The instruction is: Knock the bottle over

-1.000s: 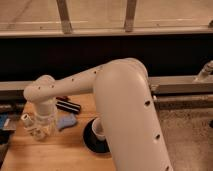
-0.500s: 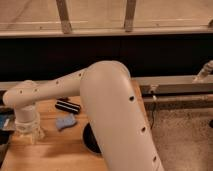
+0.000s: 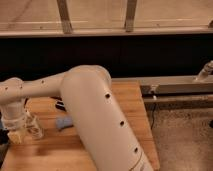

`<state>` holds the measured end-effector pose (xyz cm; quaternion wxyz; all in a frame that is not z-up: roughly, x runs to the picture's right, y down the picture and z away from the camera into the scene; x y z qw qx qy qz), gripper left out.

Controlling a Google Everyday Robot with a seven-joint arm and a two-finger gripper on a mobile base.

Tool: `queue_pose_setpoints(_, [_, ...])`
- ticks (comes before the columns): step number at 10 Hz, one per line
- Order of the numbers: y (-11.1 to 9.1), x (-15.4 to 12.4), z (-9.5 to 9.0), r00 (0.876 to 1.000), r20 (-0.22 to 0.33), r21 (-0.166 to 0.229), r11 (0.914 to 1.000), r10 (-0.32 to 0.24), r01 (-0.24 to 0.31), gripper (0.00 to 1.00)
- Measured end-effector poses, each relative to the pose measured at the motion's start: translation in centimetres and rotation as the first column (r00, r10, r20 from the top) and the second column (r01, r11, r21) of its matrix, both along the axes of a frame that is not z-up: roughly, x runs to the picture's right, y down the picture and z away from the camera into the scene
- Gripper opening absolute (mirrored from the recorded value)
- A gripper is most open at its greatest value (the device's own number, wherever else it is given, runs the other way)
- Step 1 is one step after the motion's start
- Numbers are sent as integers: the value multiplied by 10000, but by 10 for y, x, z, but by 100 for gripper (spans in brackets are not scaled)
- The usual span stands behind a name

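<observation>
My white arm point(image 3: 95, 115) sweeps from the lower right across the wooden table point(image 3: 125, 107) to the far left. The gripper point(image 3: 18, 131) hangs down at the table's left edge. A clear plastic bottle point(image 3: 34, 128) stands right beside the gripper on its right, seemingly touching it and roughly upright. The arm hides much of the table's middle.
A small blue object point(image 3: 64, 123) lies on the table just right of the bottle. A dark object point(image 3: 60, 105) peeks out behind it, next to the arm. A metal rail point(image 3: 175, 85) runs off to the right, with speckled floor point(image 3: 185, 135) below it.
The arm and gripper have swung leftward to the table's left edge. The dark round object seen earlier in the middle is now hidden behind the arm.
</observation>
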<state>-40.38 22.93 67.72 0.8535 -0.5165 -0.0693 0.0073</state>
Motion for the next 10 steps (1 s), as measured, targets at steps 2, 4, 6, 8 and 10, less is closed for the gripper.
queue_pose_setpoints(2, [-26, 14, 28, 9970, -656, 404, 9985, 408, -382, 0])
queue_pose_setpoints(4, [-55, 39, 58, 9846, -1375, 840, 9917, 1080, -970, 0])
queue_pose_setpoints(6, [-88, 71, 88, 9539, -2207, 1591, 9724, 2036, -1708, 0])
queue_pose_setpoints(8, [-116, 106, 107, 9094, -2953, 2304, 9456, 2928, -2296, 0])
queue_pose_setpoints(10, [-140, 157, 122, 8297, -3782, 2968, 9027, 4106, -3115, 0])
